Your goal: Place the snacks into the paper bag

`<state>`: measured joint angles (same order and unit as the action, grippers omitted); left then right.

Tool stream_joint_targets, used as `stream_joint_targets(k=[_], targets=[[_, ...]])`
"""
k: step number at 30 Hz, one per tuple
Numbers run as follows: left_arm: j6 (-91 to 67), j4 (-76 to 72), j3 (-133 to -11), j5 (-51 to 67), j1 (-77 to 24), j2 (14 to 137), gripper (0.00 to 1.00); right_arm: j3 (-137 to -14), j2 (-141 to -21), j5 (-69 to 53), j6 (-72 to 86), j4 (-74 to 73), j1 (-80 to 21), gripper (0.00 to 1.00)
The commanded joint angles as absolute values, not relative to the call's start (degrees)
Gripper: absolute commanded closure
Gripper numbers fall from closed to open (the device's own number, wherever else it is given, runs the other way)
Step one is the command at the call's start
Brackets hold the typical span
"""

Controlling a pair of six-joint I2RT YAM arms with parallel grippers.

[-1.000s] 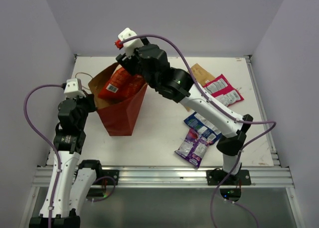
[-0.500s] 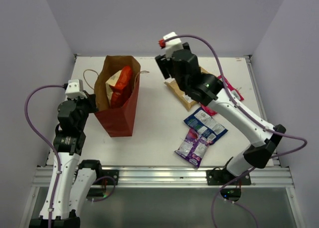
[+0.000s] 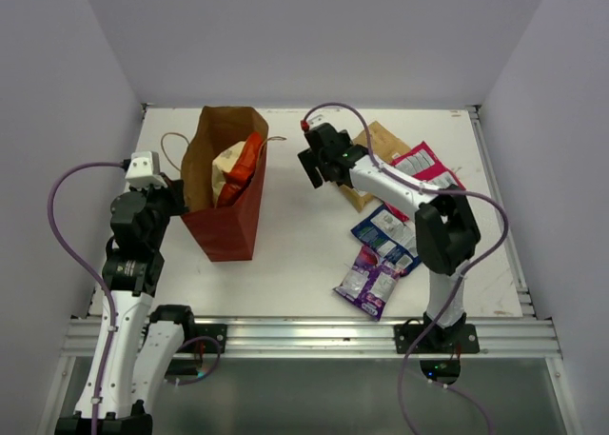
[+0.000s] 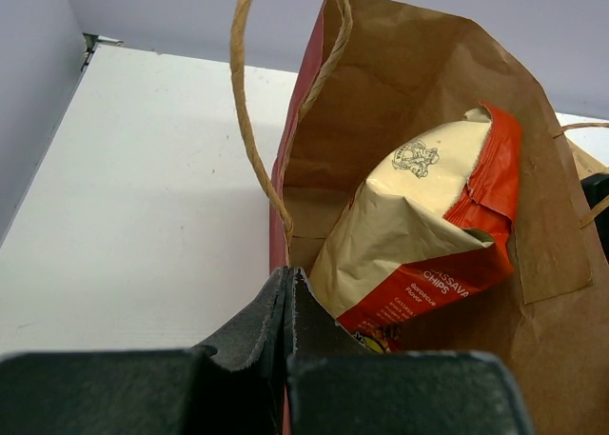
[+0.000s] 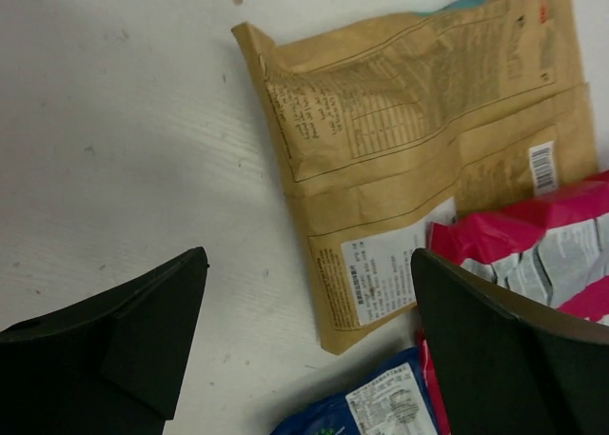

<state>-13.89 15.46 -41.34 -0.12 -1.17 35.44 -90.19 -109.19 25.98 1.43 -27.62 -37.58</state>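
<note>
Since a second ago, our right hand (image 3: 316, 168) has left the paper bag (image 3: 228, 230) and swung across to the loose snacks. The orange-red packet (image 3: 240, 167) it held over the mouth now sits inside the bag, which stands straighter than it did. Our left hand (image 3: 177, 195) has stayed at the bag's rim.

From above, we see the bag upright on the tabletop (image 3: 295, 254), right against the left hand. The right hand hangs well apart from the bag, over the near edge of the tan-brown packet (image 3: 379, 138). The pink-magenta packet (image 3: 425, 171) lies just past the tan one, on the side away from the bag. The blue-white packet (image 3: 385, 235) and the purple-silver packet (image 3: 369, 281) lie touching each other, closer to our arm bases than the hand is.

Through the left wrist camera, our left hand (image 4: 287, 273) is pressed together, pinching the bag's (image 4: 428, 73) wall at the rim. A cord handle (image 4: 249, 121) loops up above the fingers. The orange-red packet (image 4: 419, 226) leans tilted inside, just beyond the hand.

Through the right wrist camera, our right hand (image 5: 306, 259) is spread wide and holds nothing. The tan-brown packet (image 5: 409, 149) lies flat with its printed back up, ahead of and between the fingers. The pink-magenta packet (image 5: 533, 235) touches its corner beside one finger, and a corner of the blue-white packet (image 5: 371, 406) shows close in between the fingers.
</note>
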Motion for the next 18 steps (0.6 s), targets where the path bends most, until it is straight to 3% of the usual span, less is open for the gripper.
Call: stream_joint_targets(k=[1, 15, 18], targets=[[-12.66, 13.62, -40.69, 1.14, -1.49, 35.51, 1.00, -93.77, -113.53, 24.08, 1.41, -25.66, -36.48, 0.07], [-12.48, 13.62, -40.78, 1.84, -1.58, 36.04, 1.00, -96.94, -125.24, 33.31, -5.09, -22.16, -35.42, 0.08], [-12.39, 13.62, -40.78, 1.93, -1.58, 36.21, 1.00, -96.24, -126.12, 35.59, -5.80, -20.66, -35.24, 0.15]])
